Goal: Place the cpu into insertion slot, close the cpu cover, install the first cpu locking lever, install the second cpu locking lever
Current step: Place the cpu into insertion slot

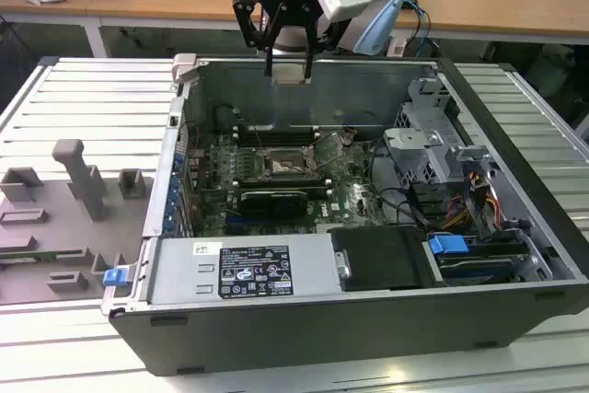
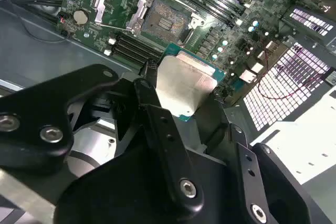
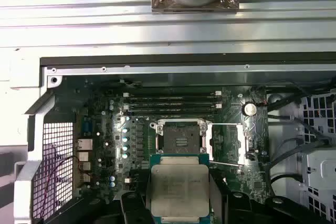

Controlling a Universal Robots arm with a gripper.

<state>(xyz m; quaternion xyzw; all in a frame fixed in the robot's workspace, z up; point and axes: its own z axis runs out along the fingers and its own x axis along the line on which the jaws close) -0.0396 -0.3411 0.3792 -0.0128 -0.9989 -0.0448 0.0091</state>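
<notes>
My gripper [image 1: 289, 69] hangs above the far wall of the open computer case, shut on the cpu [image 1: 290, 76], a thin square chip with a silver top. In both wrist views the cpu [image 2: 184, 85] [image 3: 179, 190] sits flat between the black fingers [image 2: 152, 95]. The insertion slot [image 3: 179, 140] [image 2: 165, 22] [image 1: 279, 165] lies bare and dark on the green board, well below the chip. The cpu cover [image 3: 229, 144] [image 2: 123, 3] [image 1: 327, 149] is swung open beside the slot. Thin wire locking levers [image 3: 226, 164] stand loose next to the cover.
Long black memory slots [image 3: 173, 103] run beside the socket. The case [image 1: 368, 75] also holds a power supply [image 1: 244, 269], a black card [image 1: 271, 200], a drive cage [image 1: 433, 149] and cables [image 1: 460, 213]. A grey fixture [image 1: 78, 181] lies at the exterior view's left.
</notes>
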